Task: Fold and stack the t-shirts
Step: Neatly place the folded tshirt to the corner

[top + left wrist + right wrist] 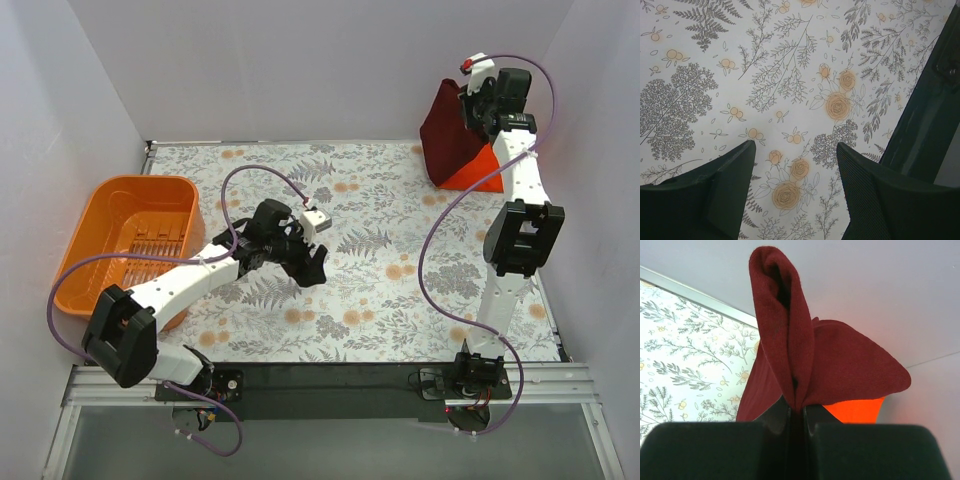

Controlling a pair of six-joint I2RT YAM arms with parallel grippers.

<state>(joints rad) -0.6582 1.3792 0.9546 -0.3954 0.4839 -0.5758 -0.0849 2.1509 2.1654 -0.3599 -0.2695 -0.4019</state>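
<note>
Right gripper (797, 412), jaws pressed shut on a bunched fold of the maroon t-shirt (805, 350). The cloth runs on past the fingertips and drapes down onto the folded orange-red t-shirt (855, 410) in the table's (400, 310) far right corner. The back and right walls stand close, so open room lies leftward, toward the table's centre. Left gripper (795, 150), jaws apart and empty, hovers over bare patterned cloth between the orange basket (100, 215) and the shirts, well apart from both; the right arm is nearer.
</note>
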